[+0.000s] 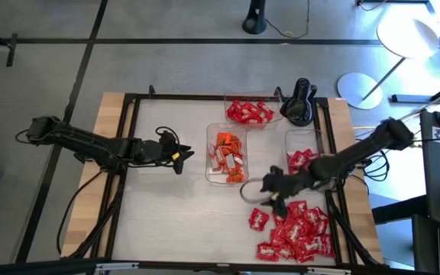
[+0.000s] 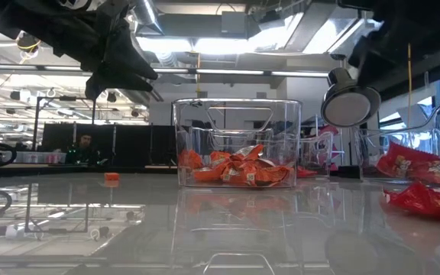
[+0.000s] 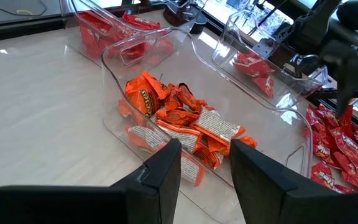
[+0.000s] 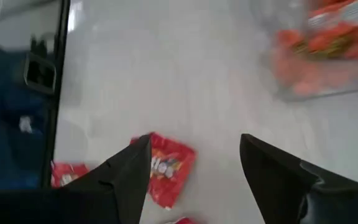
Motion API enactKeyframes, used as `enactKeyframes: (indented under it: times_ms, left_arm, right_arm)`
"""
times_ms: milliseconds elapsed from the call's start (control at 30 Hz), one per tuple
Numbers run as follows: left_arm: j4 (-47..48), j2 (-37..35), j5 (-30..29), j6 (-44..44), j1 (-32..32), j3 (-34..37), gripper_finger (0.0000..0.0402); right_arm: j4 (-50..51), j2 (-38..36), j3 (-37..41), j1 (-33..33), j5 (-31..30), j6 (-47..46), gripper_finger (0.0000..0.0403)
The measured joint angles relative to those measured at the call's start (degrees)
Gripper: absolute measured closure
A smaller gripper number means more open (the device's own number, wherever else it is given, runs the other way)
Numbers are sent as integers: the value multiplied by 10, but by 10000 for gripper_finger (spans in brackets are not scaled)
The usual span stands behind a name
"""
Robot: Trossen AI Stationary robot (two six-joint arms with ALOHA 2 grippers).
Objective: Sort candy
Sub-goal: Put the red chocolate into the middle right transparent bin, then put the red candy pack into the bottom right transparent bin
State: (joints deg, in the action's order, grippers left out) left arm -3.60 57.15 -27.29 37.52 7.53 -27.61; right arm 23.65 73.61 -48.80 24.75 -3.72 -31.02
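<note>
The orange candy [image 3: 179, 118] in the middle tray [image 3: 114, 59] looks like Reese's, w/ small print on the white wrapper backs, too tiny to read. The red candy [image 4: 166, 168] under the right gripper [image 4: 194, 162] looks like Skittles.

A big loose pile of red candy [image 1: 296, 233] lies at the counter's [image 1: 166, 221] near right corner. More red ones sit in the far tray [image 1: 249, 111] and the right tray [image 1: 302, 156].

Left gripper [image 3: 204, 158] hangs just left of the middle tray, fingers partly apart, holding nothing. Right gripper is wide and empty, just above the pile's left edge.

The counter's left half is bare, w/ lots of room. Black rails run along its edges.
</note>
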Motion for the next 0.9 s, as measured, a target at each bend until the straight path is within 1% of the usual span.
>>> enactKeyframes:
  times_ms: [200, 300, 433, 533, 700, 900]
  left_arm:
    - [0, 0, 0, 0, 0, 0, 274]
    - [-1, 0, 0, 0, 0, 0, 274]
    - [-1, 0, 0, 2, 0, 0, 274]
    - [-1, 0, 0, 2, 0, 0, 274]
    - [-1, 0, 0, 5, 0, 0, 274]
    - [-1, 0, 0, 0, 0, 0, 274]
  right_arm:
    - [-68, 94, 0, 46, -9, 25, 162]
    - [-82, 136, 0, 57, -7, 30, 162]
    - [-88, 183, 0, 57, -6, 30, 162]
    - [-110, 208, 0, 56, -6, 37, 162]
    - [-112, 241, 0, 56, -11, 57, 162]
    - [-112, 260, -2, 56, -2, 59, 166]
